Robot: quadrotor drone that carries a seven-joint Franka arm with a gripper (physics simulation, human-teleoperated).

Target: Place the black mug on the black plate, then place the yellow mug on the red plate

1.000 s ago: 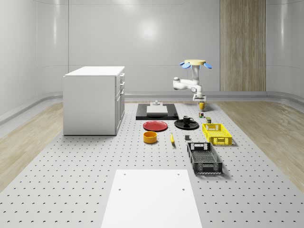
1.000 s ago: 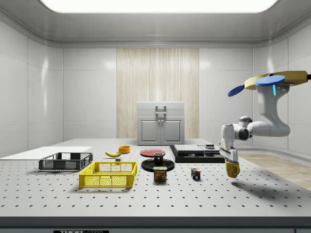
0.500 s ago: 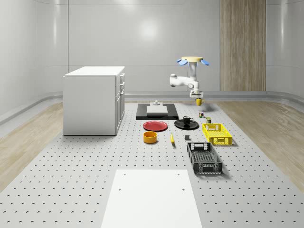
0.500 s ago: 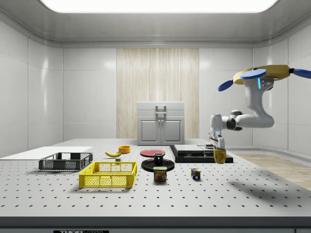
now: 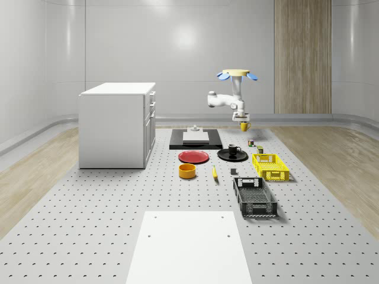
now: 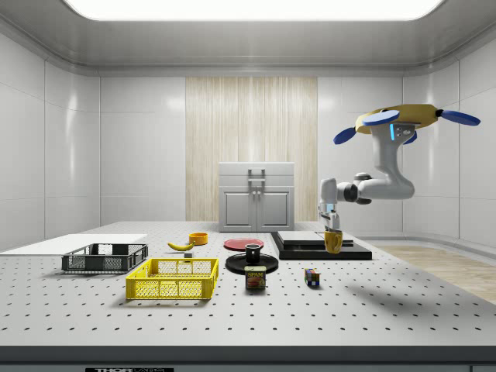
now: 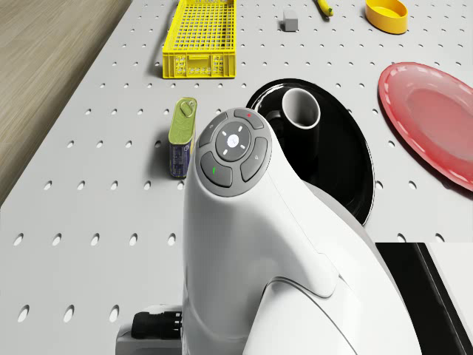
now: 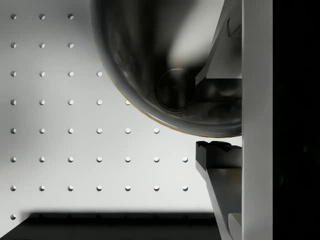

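My drone [image 5: 237, 74] hovers over the far part of the table, beside the black slab [image 5: 195, 138]. The gripper [image 5: 243, 120] hangs from the arm, shut on the yellow mug [image 5: 244, 126], which is held upright in the air above the table. From the side, the gripper [image 6: 332, 229] and yellow mug [image 6: 333, 242] hang in front of the slab. In the wrist view one finger [image 8: 220, 167] presses the mug's wall [image 8: 165, 60]. The black mug [image 5: 233, 149] stands on the black plate [image 5: 239, 157]. The red plate [image 5: 194, 157] lies bare beside it.
A can [image 7: 181, 137] and a small cube [image 6: 312, 277] lie near the black plate [image 7: 355, 159]. A yellow basket [image 5: 270, 167], a black basket [image 5: 254, 196], a banana [image 5: 214, 172] and an orange bowl [image 5: 187, 171] lie nearer the front. A white cabinet [image 5: 118, 124] stands at the whole-scene view's left.
The drone and arm have shifted toward the whole-scene view's left. The yellow mug has risen from just above the table and moved closer to the slab.
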